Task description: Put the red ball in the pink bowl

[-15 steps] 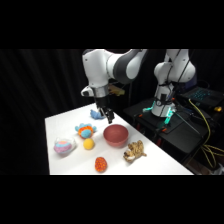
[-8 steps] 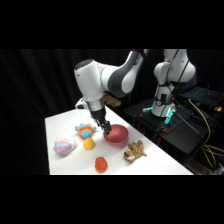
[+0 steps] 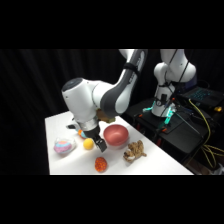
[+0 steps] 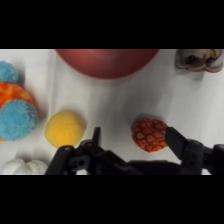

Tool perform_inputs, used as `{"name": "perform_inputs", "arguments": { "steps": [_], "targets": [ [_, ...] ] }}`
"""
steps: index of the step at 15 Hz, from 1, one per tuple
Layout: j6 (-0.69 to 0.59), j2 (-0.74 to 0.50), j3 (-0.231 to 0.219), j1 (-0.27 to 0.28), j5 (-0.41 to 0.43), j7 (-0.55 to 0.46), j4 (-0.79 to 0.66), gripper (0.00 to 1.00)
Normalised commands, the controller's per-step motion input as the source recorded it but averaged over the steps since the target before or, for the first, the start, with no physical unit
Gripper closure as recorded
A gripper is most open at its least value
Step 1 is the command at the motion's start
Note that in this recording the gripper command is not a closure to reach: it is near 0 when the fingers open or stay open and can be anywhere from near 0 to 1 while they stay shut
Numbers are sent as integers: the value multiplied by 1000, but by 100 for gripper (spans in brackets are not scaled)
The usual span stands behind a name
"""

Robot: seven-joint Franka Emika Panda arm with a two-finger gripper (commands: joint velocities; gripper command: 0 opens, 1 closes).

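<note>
The red ball (image 4: 149,134), bumpy and dotted, lies on the white table between my open gripper's (image 4: 136,141) two fingers, closer to the right finger (image 4: 177,142). In the side view the red ball (image 3: 101,163) rests near the table's front edge, just below and in front of the gripper (image 3: 98,144). The pink bowl (image 3: 116,135) stands right of the gripper, apart from the ball. In the wrist view the pink bowl (image 4: 106,61) fills the top middle. Nothing is held.
A fuzzy yellow-orange ball (image 4: 65,128) lies left of the left finger. A blue-and-orange fuzzy toy (image 4: 17,112) is at the left edge. A brown knobbly item (image 3: 134,151) lies right of the bowl, and a striped plush (image 3: 63,145) sits at the table's left.
The arm has swung forward and down over the table. The gripper moved from above the bowl's left side toward the front, now low by the red ball.
</note>
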Motion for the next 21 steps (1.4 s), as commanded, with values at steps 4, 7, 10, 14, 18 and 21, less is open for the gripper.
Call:
{"name": "perform_inputs", "arguments": {
  "steps": [4,7,10,14,18,21],
  "targets": [
    [-302,488,66,3,116,-178,706,0],
    [-329,390,55,23,130,-174,615,0],
    [-303,238,42,3,152,-173,421,0],
    [-274,77,6,6,130,-134,221,100],
    [-218,-2,-19,35,98,-85,142,100],
    [-165,-28,-43,37,72,-71,137,29]
  ]
}}
